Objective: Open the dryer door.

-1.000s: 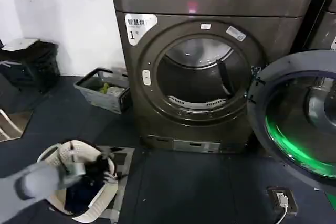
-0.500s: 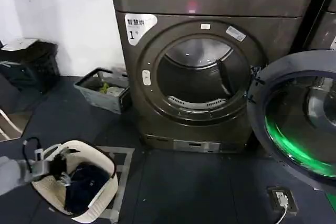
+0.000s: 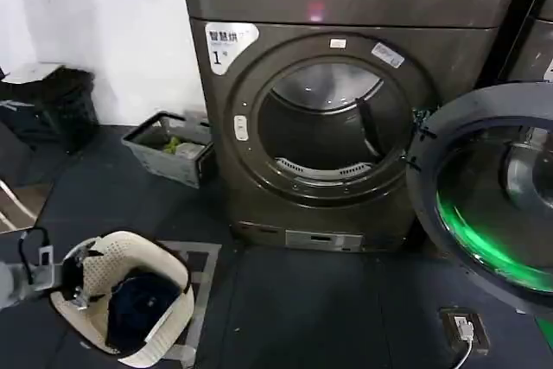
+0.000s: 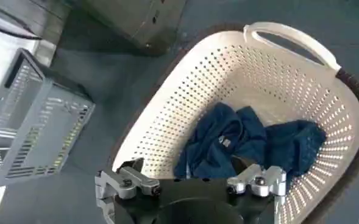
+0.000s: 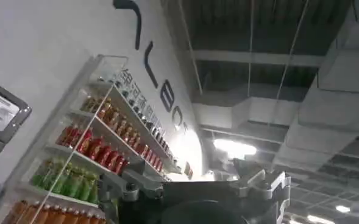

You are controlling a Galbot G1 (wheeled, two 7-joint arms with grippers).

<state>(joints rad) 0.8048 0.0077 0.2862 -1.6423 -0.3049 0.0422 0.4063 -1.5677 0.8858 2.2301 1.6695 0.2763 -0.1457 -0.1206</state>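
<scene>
One door matters here, and you can see the dryer door (image 3: pixel 484 200) already swung fully out to the right of the machine with the white "1" sticker (image 3: pixel 226 43), its inner rim and tinted glass facing the room and catching a green glow. The round drum opening (image 3: pixel 327 127) stands bare and unobstructed, so by my reading the opening itself is done and what is in hand is the pull-back. Your left pincer (image 4: pixel 191 182) hangs low at the left, over the white laundry basket (image 3: pixel 168 265) on the floor, its fingers spread wide and holding nothing; in its wrist view the blue clothes (image 4: pixel 246 143) lie in the basket below it, and a grey crate (image 4: pixel 33 122) sits beside. Your right pincer (image 5: pixel 194 185) is pointed upward toward the ceiling and a wall shelf of bottles (image 5: pixel 94 149), well away from the machine, fingers also apart and empty. Next, I would judge, you only need to confirm the door rests open on its hinge and bring both arms to rest clear of its swing.
</scene>
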